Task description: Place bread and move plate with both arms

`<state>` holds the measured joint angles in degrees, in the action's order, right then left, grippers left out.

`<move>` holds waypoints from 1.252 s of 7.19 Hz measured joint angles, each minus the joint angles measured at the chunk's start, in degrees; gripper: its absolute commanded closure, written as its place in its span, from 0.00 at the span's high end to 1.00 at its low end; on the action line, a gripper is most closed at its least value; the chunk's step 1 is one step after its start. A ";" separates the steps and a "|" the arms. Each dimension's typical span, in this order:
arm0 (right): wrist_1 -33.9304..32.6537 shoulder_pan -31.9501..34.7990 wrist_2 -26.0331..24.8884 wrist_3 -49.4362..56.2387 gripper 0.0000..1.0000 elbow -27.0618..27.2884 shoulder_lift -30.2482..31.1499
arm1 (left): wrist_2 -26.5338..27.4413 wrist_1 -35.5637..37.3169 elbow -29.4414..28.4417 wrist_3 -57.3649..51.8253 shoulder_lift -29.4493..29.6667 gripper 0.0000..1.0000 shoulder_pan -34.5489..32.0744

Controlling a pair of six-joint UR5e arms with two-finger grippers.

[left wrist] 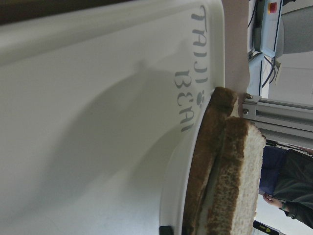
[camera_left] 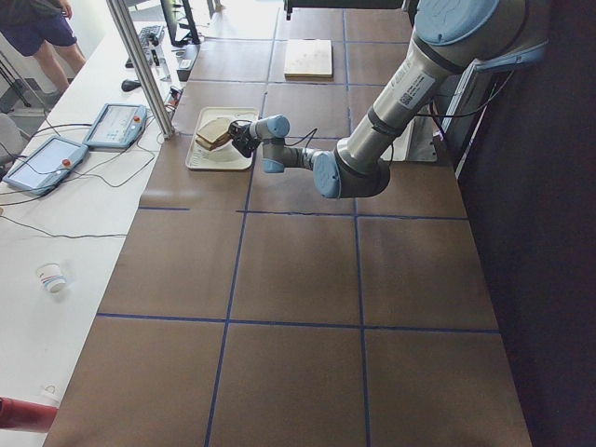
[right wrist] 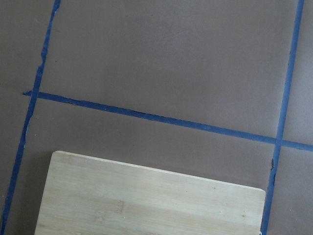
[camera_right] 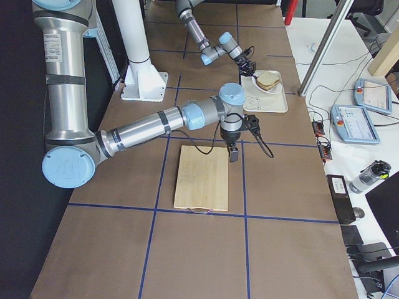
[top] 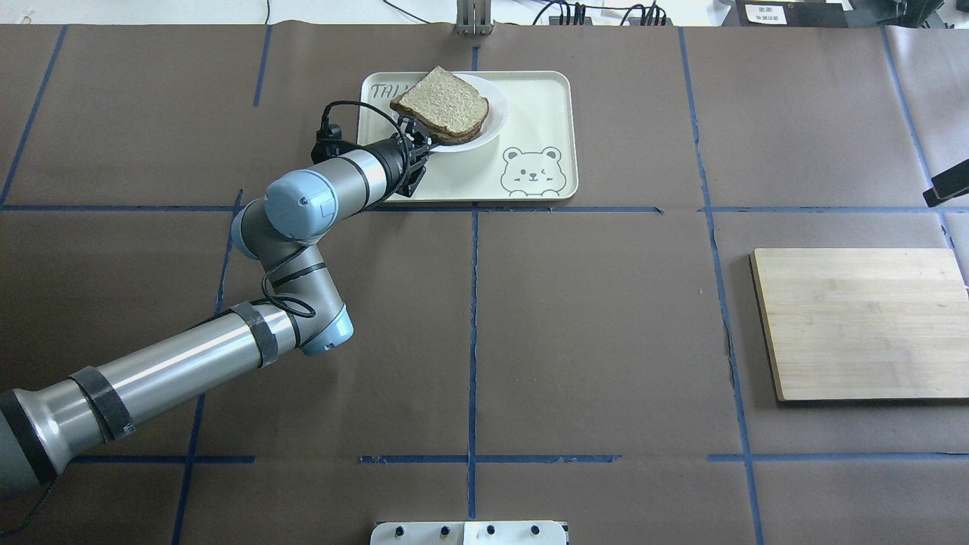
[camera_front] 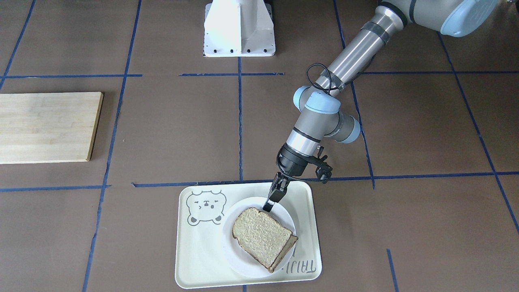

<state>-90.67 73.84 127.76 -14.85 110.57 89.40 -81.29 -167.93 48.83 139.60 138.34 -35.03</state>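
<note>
Brown table (camera_front: 405,121), speckled brown-crusted bread (camera_front: 261,237) on white plate (camera_front: 243,263), left fingers (camera_front: 271,199) pinching rim, right fingers (camera_right: 234,154) unclear.

**Off-task items on table**

Cream tray (camera_front: 196,255) with bear drawing, lower centre of the front view. Wooden board (camera_front: 46,127) at left edge, well apart from tray. White pedestal (camera_front: 239,28) top centre. Blue tape (camera_front: 240,121) grids the brown cover.
</note>
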 measured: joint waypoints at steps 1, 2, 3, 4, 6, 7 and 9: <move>0.09 0.41 0.02 0.01 1.00 -0.05 0.08 | -0.70 0.07 -0.18 -0.70 0.09 1.00 -0.05; 0.15 0.74 0.05 0.18 1.00 -0.07 0.10 | -2.24 0.17 0.58 -3.04 -0.15 1.00 -0.20; 0.20 1.21 0.09 0.40 1.00 -0.08 0.09 | -4.89 0.90 3.38 -6.39 -1.67 1.00 -0.77; 0.22 1.56 0.06 0.53 1.00 -0.09 0.08 | -9.69 3.11 8.68 -8.51 -5.28 1.00 -2.48; 0.16 2.52 0.16 0.51 1.00 -0.53 0.18 | -22.35 11.25 22.01 -14.48 -13.95 1.00 -9.13; 0.12 3.59 0.94 0.61 1.00 -1.54 0.54 | -27.89 17.93 29.48 -20.69 -18.13 1.00 -12.97; 0.14 7.01 3.37 6.81 1.00 -3.87 3.61 | -35.49 34.00 43.92 -38.57 -26.99 1.00 -19.64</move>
<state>-90.54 80.85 131.13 -8.04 106.70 93.01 -116.79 -133.93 92.75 101.03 111.35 -54.67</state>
